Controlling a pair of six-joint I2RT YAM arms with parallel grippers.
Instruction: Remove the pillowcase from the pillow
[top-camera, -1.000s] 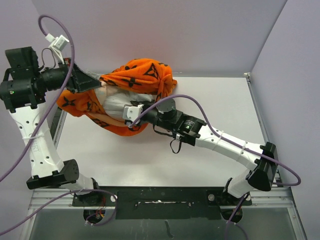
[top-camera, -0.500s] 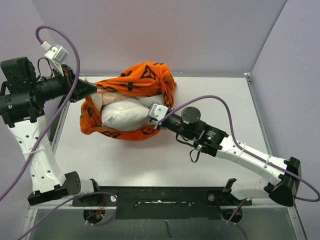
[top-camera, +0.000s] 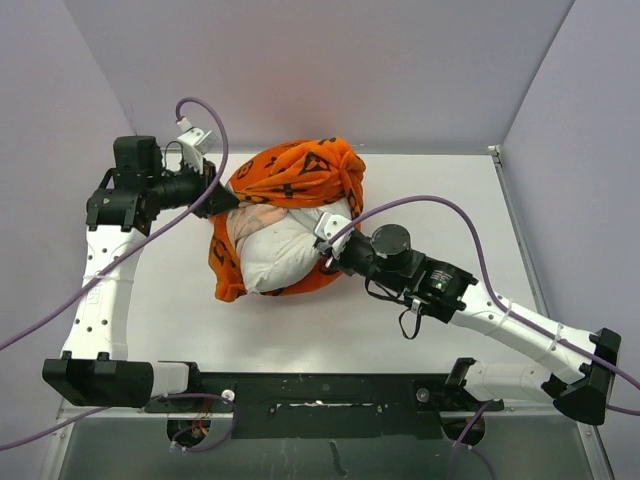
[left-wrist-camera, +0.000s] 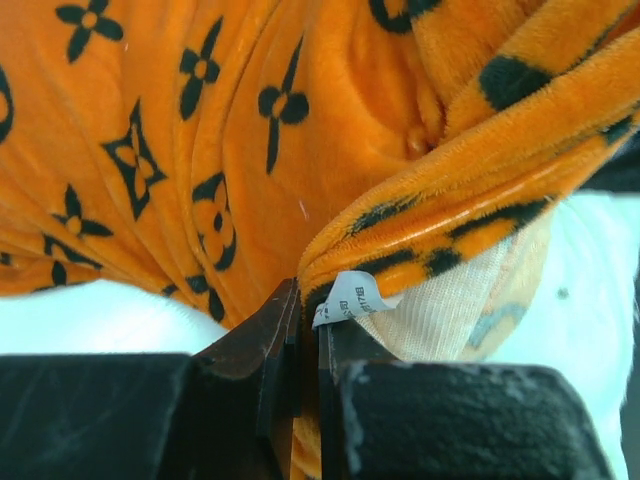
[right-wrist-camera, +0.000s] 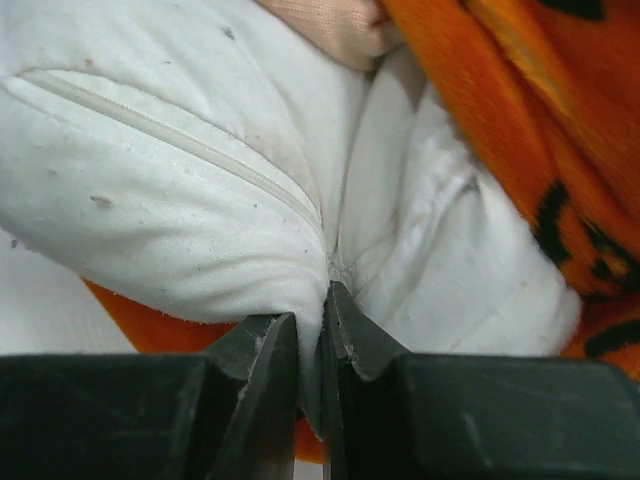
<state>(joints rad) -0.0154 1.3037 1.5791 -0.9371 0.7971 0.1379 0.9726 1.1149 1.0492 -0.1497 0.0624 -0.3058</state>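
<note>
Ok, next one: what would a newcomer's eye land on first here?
The bright orange pillowcase, bunched above the table and partly peeled off the white pillow. Next, the two arms meeting at it: the left gripper pinches the pillowcase hem from the left, and the right gripper pinches pillow fabric from the right.

The only lettering I can spot is on a small white tag at the hem of the pillowcase, right by the left pincer. Its dark print is too small and tilted to read. The orange fabric bears dark flower, star and circle emblems.
</note>
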